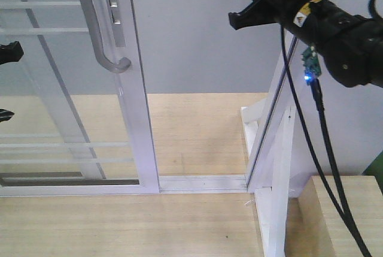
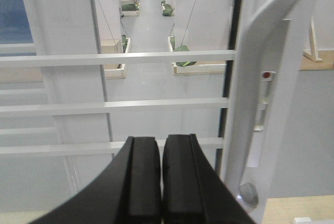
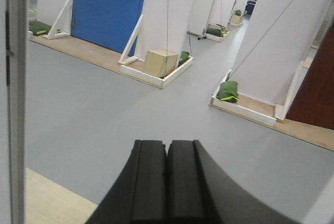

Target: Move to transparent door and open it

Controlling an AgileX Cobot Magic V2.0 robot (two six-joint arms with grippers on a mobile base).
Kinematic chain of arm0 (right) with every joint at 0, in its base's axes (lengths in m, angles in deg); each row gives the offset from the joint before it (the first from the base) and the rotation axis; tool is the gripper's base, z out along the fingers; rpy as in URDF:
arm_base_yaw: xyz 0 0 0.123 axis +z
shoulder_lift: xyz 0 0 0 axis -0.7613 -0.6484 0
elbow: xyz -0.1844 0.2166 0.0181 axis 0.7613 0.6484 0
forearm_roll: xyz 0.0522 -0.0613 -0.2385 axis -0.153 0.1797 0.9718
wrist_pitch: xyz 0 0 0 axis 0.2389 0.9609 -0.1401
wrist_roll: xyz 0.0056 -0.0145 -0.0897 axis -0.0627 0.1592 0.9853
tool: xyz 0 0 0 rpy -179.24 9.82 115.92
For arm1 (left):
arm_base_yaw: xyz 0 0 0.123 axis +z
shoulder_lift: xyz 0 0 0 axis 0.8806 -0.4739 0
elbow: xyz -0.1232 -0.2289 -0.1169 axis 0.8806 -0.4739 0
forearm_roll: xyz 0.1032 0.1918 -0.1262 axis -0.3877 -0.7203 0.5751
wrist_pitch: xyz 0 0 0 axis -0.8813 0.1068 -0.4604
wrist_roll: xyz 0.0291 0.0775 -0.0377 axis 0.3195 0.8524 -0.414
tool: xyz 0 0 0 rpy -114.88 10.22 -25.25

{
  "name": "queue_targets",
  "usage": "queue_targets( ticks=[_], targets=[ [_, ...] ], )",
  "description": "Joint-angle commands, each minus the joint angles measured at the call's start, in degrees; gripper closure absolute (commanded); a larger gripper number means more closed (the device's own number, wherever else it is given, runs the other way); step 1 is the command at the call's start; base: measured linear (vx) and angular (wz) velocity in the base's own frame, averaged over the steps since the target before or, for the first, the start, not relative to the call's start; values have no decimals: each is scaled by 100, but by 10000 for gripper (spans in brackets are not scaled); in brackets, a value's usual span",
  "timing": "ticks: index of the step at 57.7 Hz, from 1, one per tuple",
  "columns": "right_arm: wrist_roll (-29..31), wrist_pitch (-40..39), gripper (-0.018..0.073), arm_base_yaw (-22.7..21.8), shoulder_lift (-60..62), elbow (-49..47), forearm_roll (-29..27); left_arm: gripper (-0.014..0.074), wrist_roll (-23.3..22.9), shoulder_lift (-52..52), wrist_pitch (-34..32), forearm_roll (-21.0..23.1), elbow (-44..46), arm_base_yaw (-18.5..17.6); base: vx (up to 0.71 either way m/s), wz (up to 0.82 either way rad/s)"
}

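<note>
The transparent door [image 1: 139,119] fills the left of the front view. Its white stile stands on the bottom track [image 1: 203,182], and its curved silver-grey handle [image 1: 96,23] is at the upper left. Right of the stile, pale wooden flooring [image 1: 197,125] shows through the opening. The left gripper [image 2: 160,141] sits at bottom centre of its wrist view with its jaws clenched together on nothing. It faces the door's horizontal white bars [image 2: 115,106], and the handle rises at that frame's right. The right gripper [image 3: 167,143], at bottom centre of its own view, is likewise pressed closed and empty. It points over grey floor toward a blue door [image 3: 104,4] and a wooden box [image 3: 160,62].
</note>
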Motion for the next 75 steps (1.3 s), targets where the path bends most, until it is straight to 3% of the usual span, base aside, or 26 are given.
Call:
queue_targets(
  ticks=[1, 26, 37, 43, 46, 63, 75],
  targets=[
    [45, -431, 565, -158, 618, 393, -23, 411, 62, 91, -469, 44, 197, -28, 0, 0],
    [107, -333, 565, -204, 2225, 2210, -358, 411, 254, -83, -618, 116, 197, -28, 0, 0],
    [532, -303, 565, -204, 2306, 2315, -765, 411, 570, -565, -1114, 720, 197, 39, 0, 0],
    [685, -303, 565, -204, 2306, 2315, -920, 404, 992, -815, -1635, 918, 197, 39, 0, 0],
    [796, -303, 565, -204, 2306, 2315, -976, 393, 1184, -951, -1865, 926, 197, 39, 0, 0],
    [819, -280, 565, -204, 2306, 2315, -1015, 272, 1215, -1629, -1916, 979, 771, 39, 0, 0],
    [862, -130, 565, -204, 2306, 2315, -1015, 269, 1871, -2156, -1890, 2108, 1437, 154, 0, 0]
  ],
)
